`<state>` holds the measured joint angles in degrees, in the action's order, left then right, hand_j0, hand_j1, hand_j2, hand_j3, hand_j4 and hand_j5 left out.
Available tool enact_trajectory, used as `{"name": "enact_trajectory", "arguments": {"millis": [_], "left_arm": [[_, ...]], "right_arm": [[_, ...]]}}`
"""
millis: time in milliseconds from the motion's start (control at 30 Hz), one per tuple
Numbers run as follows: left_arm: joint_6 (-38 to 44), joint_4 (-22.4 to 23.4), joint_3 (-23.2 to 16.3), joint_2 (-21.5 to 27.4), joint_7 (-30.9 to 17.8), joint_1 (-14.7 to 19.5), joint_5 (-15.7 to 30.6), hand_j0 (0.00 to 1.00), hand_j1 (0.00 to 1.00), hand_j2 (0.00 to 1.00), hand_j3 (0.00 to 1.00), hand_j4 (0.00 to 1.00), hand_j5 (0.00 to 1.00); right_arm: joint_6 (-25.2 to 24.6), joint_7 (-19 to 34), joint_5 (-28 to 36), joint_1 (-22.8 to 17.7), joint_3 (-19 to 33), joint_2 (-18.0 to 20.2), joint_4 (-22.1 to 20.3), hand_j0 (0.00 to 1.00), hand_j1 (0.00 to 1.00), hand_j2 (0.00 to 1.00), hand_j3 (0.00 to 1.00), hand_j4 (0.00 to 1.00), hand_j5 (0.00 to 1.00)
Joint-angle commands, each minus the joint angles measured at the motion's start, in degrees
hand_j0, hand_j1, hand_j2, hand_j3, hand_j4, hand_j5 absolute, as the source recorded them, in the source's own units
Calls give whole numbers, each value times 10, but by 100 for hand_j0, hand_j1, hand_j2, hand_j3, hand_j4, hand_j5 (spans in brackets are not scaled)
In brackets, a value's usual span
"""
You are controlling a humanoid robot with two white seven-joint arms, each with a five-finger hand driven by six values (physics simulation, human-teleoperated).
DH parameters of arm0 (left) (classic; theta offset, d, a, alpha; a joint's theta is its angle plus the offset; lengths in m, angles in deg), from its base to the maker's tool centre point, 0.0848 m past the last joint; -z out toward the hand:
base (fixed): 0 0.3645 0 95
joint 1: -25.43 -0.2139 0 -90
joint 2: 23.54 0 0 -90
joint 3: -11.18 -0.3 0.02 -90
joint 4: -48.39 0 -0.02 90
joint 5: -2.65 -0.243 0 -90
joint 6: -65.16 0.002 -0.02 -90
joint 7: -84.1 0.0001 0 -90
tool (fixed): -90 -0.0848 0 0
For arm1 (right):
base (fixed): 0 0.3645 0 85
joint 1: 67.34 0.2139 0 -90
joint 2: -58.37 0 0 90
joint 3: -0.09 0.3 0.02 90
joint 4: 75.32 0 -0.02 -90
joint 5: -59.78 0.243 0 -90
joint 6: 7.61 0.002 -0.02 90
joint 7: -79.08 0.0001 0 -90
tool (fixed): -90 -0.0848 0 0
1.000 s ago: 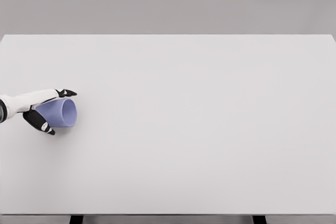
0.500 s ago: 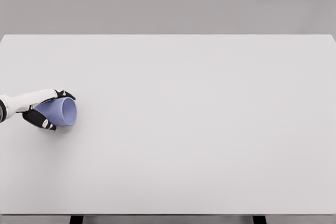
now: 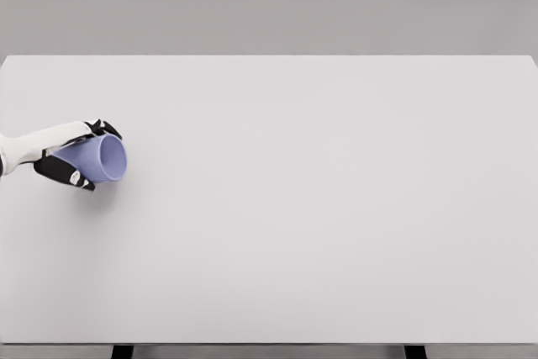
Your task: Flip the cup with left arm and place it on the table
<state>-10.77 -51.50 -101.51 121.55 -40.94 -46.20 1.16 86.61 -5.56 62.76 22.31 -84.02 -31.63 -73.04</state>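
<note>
Left hand (image 3: 74,154) grips sideways cup (image 3: 99,160), seemingly lifted, near table's (image 3: 336,208) left edge.

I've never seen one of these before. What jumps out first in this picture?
A pale purple cup at the far left, the only colour in the scene. It lies on its side with its open mouth toward the right, gripped by the left hand, white with black fingers, whose arm reaches in from the left edge. Around it spreads a wide white table.
</note>
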Motion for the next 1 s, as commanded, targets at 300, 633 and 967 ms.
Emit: {"name": "enact_trajectory", "arguments": {"millis": [300,633,967], "left_arm": [[-196,82,41,-43,0,1,98,44,44,44,44,44,44],[-362,198,66,-100,0,0,183,45,45,45,45,45,45],[-491,312,74,-177,0,-2,257,47,47,47,47,47,47]], "right_arm": [[0,0,-1,0,0,0,0,100,100,100,100,100,100],[0,0,0,0,0,0,0,100,100,100,100,100,100],[0,0,0,0,0,0,0,100,100,100,100,100,100]]}}
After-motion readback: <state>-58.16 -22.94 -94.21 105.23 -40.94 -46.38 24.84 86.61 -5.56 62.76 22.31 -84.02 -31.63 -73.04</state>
